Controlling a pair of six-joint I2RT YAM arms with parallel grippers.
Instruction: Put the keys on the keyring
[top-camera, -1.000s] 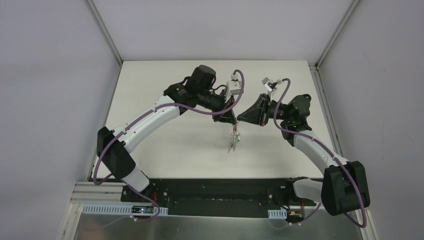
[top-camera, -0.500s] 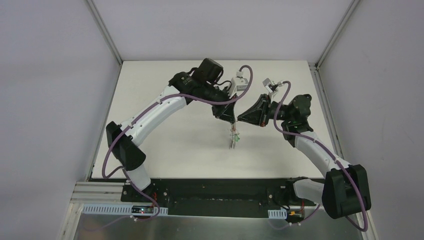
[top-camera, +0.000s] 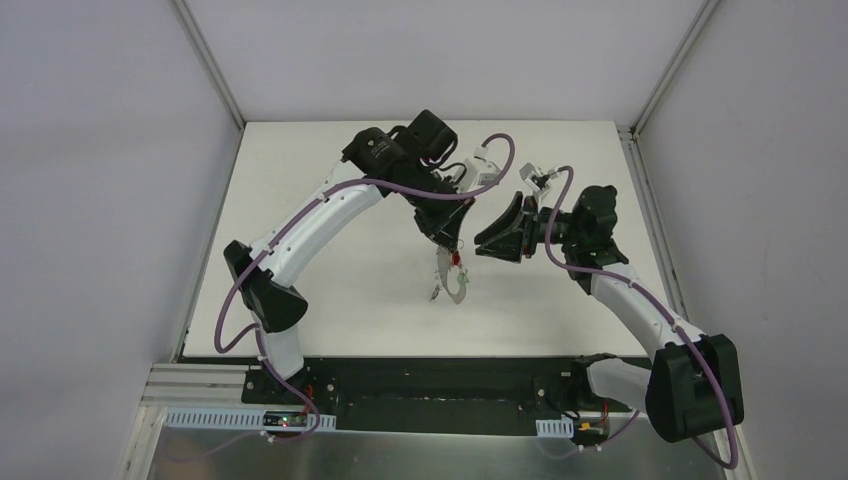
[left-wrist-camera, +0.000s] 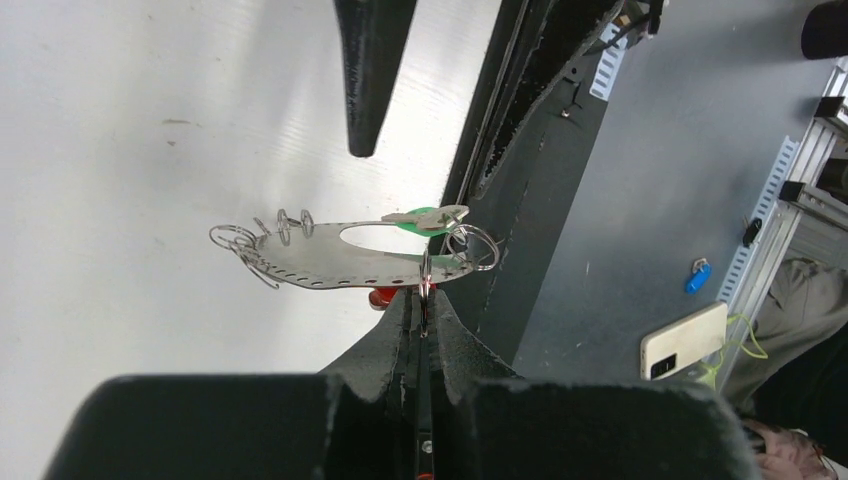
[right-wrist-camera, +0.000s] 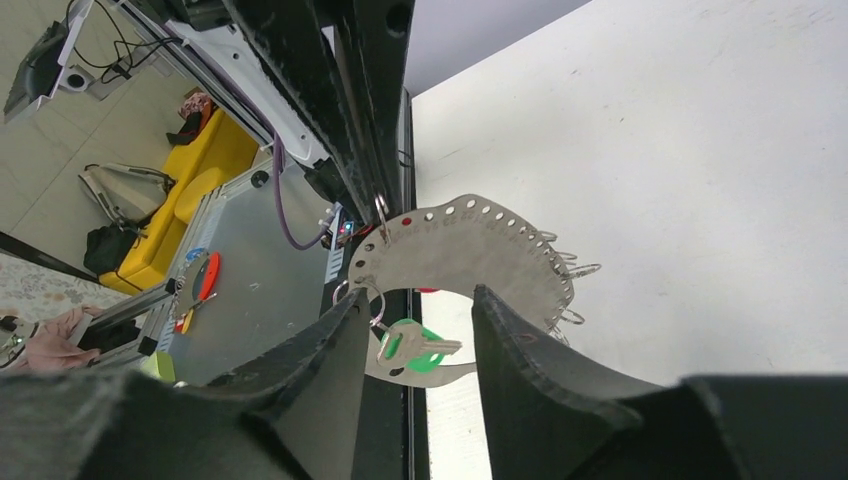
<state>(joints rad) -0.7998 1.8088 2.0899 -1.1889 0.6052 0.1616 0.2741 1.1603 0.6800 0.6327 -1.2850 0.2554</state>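
"Grey metal is clamped in the left gripper (left-wrist-camera: 422, 300) — the keyring (left-wrist-camera: 330, 265) is pinched by its edge, jaws pressed tight together, and the flat perforated crescent is carried just beyond the fingertips."

"Confirmed from above: the crescent is held out beneath that hand, over the white table (top-camera: 330, 250). Its lower tip hangs clear of the surface. And the right gripper (right-wrist-camera: 418, 300)?"

"Its jaws are parted. The green key (right-wrist-camera: 415, 348) is seen between the two fingers (right-wrist-camera: 330, 370), hung from a small wire loop at the end of the crescent nearest that hand."

"Is the key gripped?"

"No grip is shown — a gap is seen between the blade tip and one finger. Whether the head is brushed by the other finger cannot be told."

"The red key (left-wrist-camera: 383, 297)?"

"Only its red head is made out, tucked under the plate right beside the left fingertips. The blade is hidden."

"Anything else on the rim?"

"More wire loops (left-wrist-camera: 285, 225) are strung along the end farthest from the left grip. From the left wrist, one right finger is seen pointing down above the crescent, apart from it."
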